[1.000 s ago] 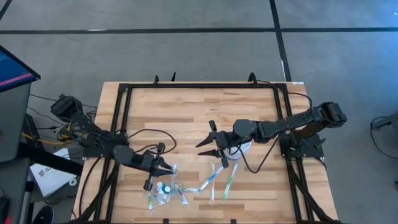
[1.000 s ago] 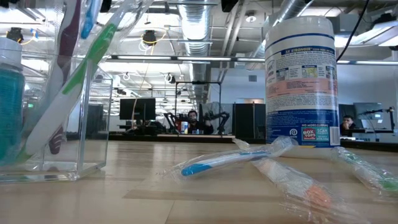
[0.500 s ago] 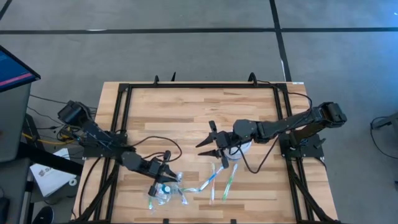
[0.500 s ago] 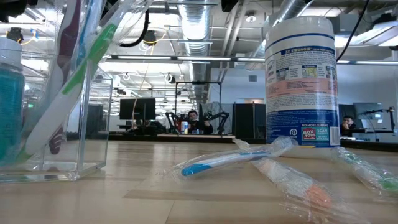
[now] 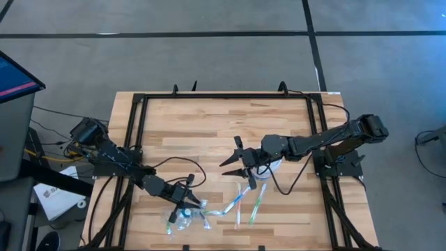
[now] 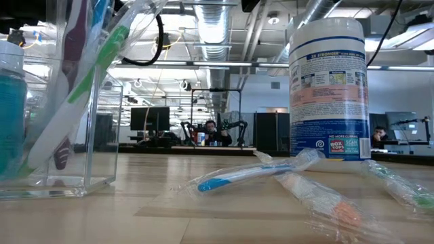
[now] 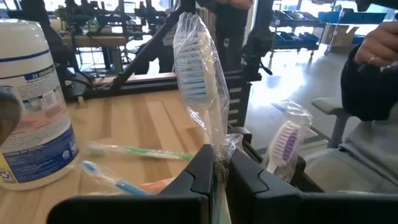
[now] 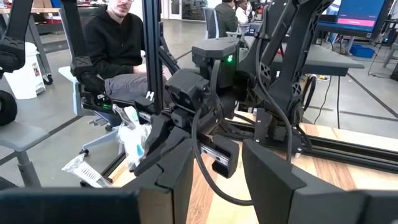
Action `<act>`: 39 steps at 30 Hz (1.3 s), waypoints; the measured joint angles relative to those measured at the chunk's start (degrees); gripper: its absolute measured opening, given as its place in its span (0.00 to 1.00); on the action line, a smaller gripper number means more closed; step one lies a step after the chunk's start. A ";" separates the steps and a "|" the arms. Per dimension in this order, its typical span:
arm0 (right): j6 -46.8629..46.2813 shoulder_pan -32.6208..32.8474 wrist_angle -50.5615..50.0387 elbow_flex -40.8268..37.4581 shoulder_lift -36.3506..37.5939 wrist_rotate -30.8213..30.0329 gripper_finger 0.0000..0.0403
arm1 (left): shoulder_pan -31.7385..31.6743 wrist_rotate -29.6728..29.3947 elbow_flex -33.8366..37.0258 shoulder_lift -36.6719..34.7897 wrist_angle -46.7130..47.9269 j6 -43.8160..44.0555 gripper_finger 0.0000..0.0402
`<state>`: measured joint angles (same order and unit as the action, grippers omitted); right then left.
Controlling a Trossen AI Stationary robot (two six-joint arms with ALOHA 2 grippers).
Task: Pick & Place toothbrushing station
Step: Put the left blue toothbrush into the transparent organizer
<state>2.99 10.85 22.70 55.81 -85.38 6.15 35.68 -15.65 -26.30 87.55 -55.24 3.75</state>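
Note:
My left gripper (image 5: 189, 202) is shut on a wrapped toothbrush with blue bristles (image 7: 194, 74), just beside the clear holder (image 5: 180, 217) near the table's front edge. The holder (image 6: 108, 135) stands in the low view with a green and a purple toothbrush and a blue bottle (image 6: 10, 108) in it. Three wrapped toothbrushes lie flat on the table: blue (image 6: 237, 176), orange (image 6: 319, 200) and green (image 6: 400, 186). My right gripper (image 5: 233, 159) is open and empty at mid-table, next to the wipes canister. My left gripper pinches the wrapped toothbrush between its two fingers, on the wrapper around the handle (image 7: 217, 149). The bristle end (image 7: 191, 59) sticks out well past the fingers. The handle's other end is hidden by the fingers.
A white wipes canister (image 5: 270, 167) stands right of centre; it also shows in the low view (image 6: 329, 88) and the left wrist view (image 7: 31, 106). A black frame (image 5: 139, 104) rims the table. People sit beyond the table (image 8: 118, 37).
My left gripper has gone toward the table's near edge and a little to the right, carrying the wrapped toothbrush to the clear holder. My right gripper has kept still.

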 joint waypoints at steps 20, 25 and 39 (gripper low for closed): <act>0.04 0.00 -0.20 0.00 0.00 -0.02 0.32 | -0.13 -1.04 2.04 0.83 0.23 -0.26 0.06; 0.02 -0.11 -0.20 0.00 0.00 0.00 0.32 | -0.13 -1.09 2.03 0.83 0.19 -0.26 0.12; 0.03 -0.11 -0.19 0.00 0.00 -0.01 0.32 | -0.13 -1.35 2.05 0.83 -2.60 -0.46 0.16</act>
<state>3.02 10.74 22.51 55.81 -85.38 6.14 35.55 -16.99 -24.25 88.38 -57.85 3.29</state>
